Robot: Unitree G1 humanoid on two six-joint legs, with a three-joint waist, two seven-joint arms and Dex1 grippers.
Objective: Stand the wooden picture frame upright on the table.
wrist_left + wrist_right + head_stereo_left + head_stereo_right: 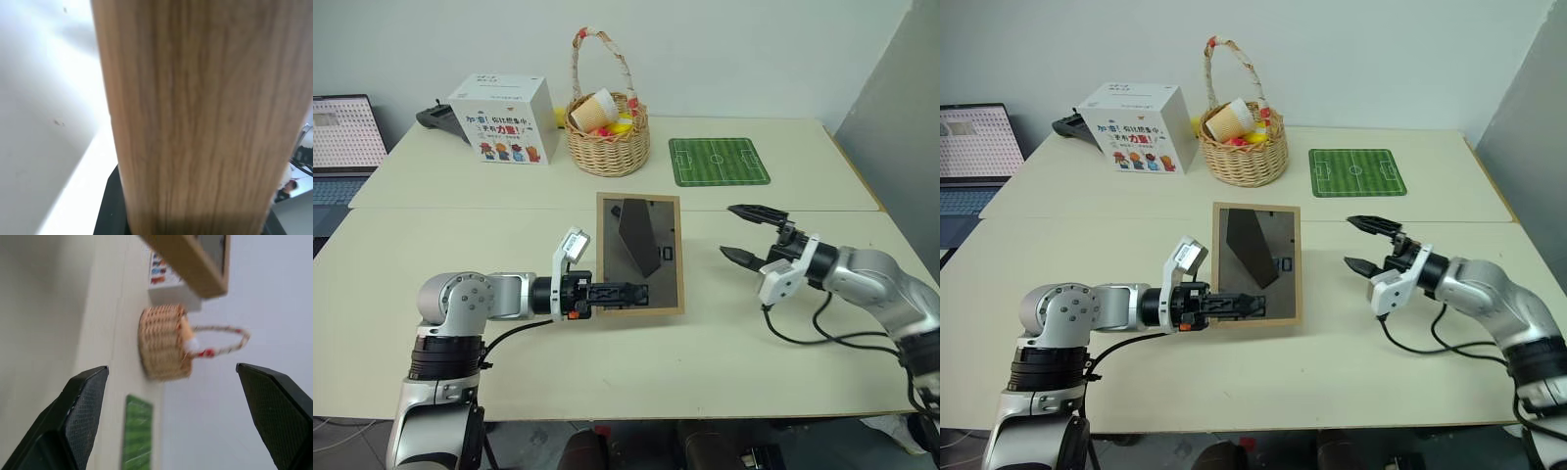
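- Wooden picture frame [639, 254]: held near the middle of the front section of the table [607, 372], its dark back and black fold-out stand [638, 235] facing the head camera; it appears tilted up off the tabletop, though whether its lower edge touches the surface cannot be told
- Left gripper [625, 292]: its two black fingers are closed over the left rail of the light-wood border, near the lower corner; the left wrist view shows wood grain close up
- Right gripper [744, 233]: jaws spread wide and empty, apart from the frame, to its right
- Handling, as judged: small, rigid and probably light; the smooth rail could slip or pivot in a narrow pinch, and any glazing would be fragile
- Suggested hold, as judged: on a wooden rail, clear of the stand, so the stand can swing out
- Appearance: rectangular, portrait format, pale wood edging around a dark backing board
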